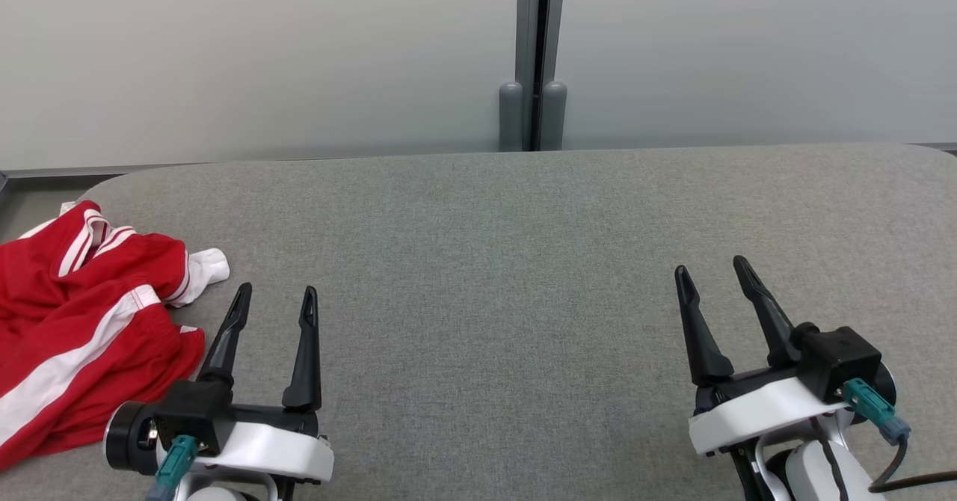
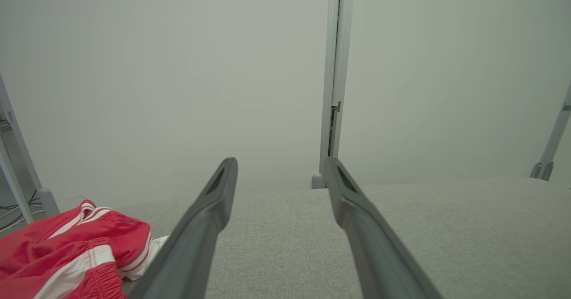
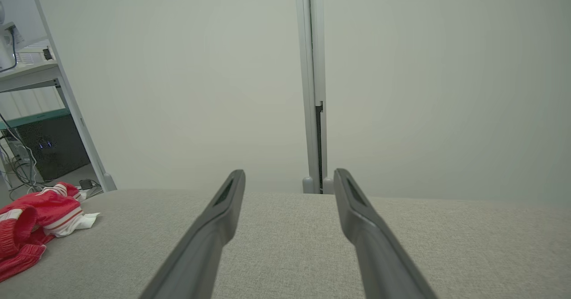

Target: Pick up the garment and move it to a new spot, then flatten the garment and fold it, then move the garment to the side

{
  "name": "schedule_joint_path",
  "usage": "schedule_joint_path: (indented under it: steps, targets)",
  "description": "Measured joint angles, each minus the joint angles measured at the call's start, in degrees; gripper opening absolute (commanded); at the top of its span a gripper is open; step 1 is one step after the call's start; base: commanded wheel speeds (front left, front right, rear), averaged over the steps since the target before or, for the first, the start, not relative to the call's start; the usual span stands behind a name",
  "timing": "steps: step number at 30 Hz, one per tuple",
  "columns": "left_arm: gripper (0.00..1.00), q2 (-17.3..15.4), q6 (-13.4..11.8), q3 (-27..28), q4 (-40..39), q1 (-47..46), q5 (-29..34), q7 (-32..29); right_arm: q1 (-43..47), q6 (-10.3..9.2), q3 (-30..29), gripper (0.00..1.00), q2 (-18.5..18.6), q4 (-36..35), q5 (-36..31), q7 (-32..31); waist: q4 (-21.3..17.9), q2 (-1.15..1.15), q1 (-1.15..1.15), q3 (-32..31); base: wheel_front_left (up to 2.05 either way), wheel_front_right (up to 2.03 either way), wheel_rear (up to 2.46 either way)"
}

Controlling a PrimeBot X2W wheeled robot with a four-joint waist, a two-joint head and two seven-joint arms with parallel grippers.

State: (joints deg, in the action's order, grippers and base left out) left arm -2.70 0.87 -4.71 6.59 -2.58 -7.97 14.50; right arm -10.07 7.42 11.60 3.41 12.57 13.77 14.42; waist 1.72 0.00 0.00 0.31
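A red garment (image 1: pixel 82 321) with white stripes lies crumpled at the left edge of the grey fabric table (image 1: pixel 508 262). It also appears low on the left in the left wrist view as the garment (image 2: pixel 67 254), and at the far left of the right wrist view as the garment (image 3: pixel 35 223). My left gripper (image 1: pixel 275 297) rests just right of it, open, fingers apart with nothing between them. My right gripper (image 1: pixel 714 269) sits far off at the lower right, also open and empty.
Pale wall panels with a grey vertical post (image 1: pixel 532 60) stand right behind the table's far edge. A shelf frame with cables (image 3: pixel 26 125) is off the table's left end. The table's far corners are rounded.
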Motion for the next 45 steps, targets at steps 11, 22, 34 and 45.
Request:
schedule_joint_path:
  steps: [11, 22, 34, 45]
  targets:
    - [1.00, 0.0, -0.2, -0.4, 0.2, 0.0, 1.8, 0.5, -0.6, 0.01, 0.3, 1.00, -0.1, 0.9, -1.7, 0.6, 0.0, 0.00, 0.00, 0.2, 0.00, 0.00, 0.00]
    - [1.00, 0.0, -0.5, -0.7, 0.6, 0.0, 1.2, 0.6, -0.6, 0.01, 0.1, 1.00, -0.2, 1.2, -1.7, 0.6, 0.0, 0.00, 0.00, 0.1, 0.00, 0.00, 0.00]
    - [1.00, 0.0, -0.6, -0.6, 1.4, -0.1, 0.7, 0.6, -0.6, 0.00, -0.2, 1.00, -0.3, 1.4, -1.7, 0.6, 0.1, 0.00, 0.00, 0.6, 0.00, 0.00, 0.00]
    - [1.00, 0.0, -0.9, 0.2, 2.3, -0.3, -1.0, 0.6, -0.6, 0.01, -0.8, 1.00, -0.5, 1.7, -1.3, 0.6, 1.7, 0.00, 0.00, 0.7, 0.00, 0.00, 0.00]
